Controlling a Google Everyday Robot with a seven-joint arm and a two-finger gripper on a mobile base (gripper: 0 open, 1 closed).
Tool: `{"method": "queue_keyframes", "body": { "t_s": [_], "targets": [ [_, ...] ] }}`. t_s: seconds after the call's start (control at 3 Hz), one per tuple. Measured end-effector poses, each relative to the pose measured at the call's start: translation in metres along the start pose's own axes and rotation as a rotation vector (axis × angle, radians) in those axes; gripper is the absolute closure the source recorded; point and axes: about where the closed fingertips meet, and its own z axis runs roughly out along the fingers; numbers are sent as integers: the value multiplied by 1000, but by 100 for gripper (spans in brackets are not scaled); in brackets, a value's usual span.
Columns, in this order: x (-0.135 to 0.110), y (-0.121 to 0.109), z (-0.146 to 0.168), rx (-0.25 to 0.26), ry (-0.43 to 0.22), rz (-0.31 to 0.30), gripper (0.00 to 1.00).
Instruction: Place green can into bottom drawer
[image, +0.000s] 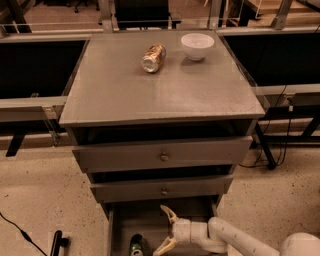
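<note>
The green can (136, 246) lies inside the open bottom drawer (114, 227) at the frame's lower edge, near the drawer's left wall. My gripper (167, 230) hangs inside the same drawer just right of the can, its two pale fingers spread wide apart and empty. The white arm (240, 240) reaches in from the lower right. The can is partly cut off by the frame edge.
An orange-copper can (153, 57) lies on its side on the grey cabinet top (160, 90), next to a white bowl (197, 45). Two upper drawers with brass knobs (163, 157) are slightly open. A black cable and post (56, 243) sit on the floor at left.
</note>
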Motion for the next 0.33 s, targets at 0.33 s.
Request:
{"method": "queue_keyframes", "body": {
  "t_s": [0.33],
  "targets": [
    [2, 14, 0, 7, 13, 15, 0]
  ]
}}
